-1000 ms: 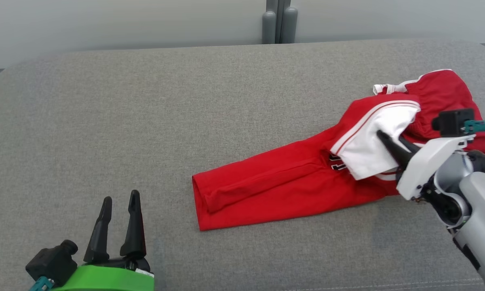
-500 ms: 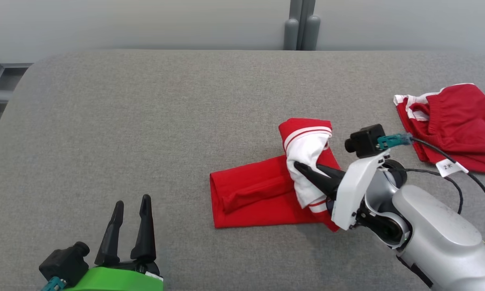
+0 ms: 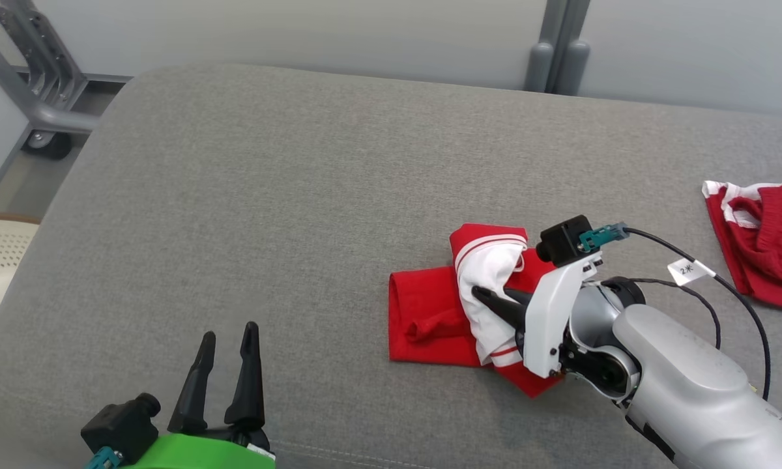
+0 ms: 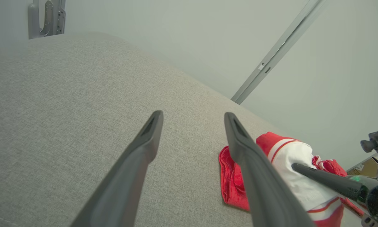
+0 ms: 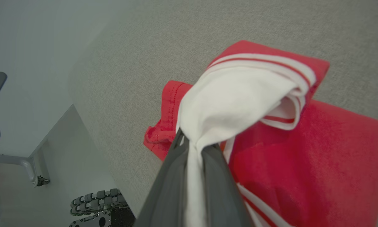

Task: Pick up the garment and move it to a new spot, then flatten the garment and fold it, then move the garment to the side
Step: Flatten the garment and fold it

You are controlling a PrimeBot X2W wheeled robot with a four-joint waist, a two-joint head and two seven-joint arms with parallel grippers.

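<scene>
Dragged farther from red shorts [image 3: 766, 241], garment [image 3: 423, 309] stays pinched in right gripper [image 3: 479, 294].

My right pincer [image 3: 481, 294], clamped on the white fold, has dragged the garment [image 3: 423, 319] clear of the other red cloth [image 3: 766, 254], which now lies well behind my wrist. The part stretched out ahead of my fingertips has bunched up short.

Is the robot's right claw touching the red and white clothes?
Touching. The right wrist view shows the right gripper shut on the garment, with a white fold pinched between its two fingers.
</scene>
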